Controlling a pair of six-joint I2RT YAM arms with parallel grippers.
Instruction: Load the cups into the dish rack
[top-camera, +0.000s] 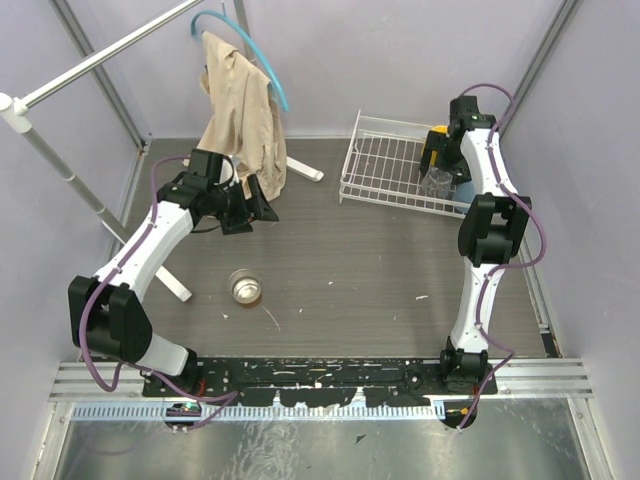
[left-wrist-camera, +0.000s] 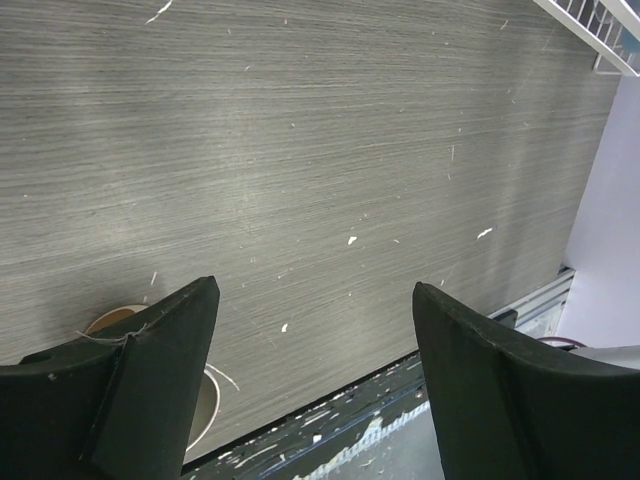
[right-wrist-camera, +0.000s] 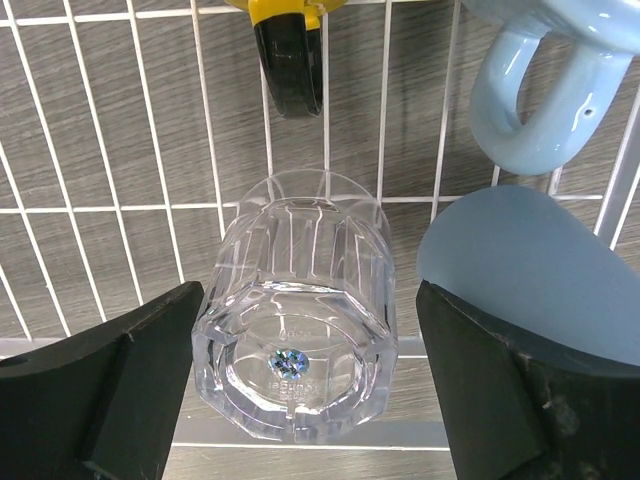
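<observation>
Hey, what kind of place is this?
Likely a robot lab test cell staged for household chores: plain panel walls enclose a tabletop, two arms are bolted at its edge, with a dish rack and clothes stand.

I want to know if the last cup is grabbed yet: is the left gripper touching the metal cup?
Apart. The top view shows a stretch of table between the left gripper and the metal cup.

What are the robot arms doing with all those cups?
They're putting cups in the dish rack. The right gripper is open around a clear glass cup in the rack, beside a yellow mug, a light blue mug and a blue tumbler. A silvery metal cup sits on the table near the left gripper, which is open and empty.
</observation>
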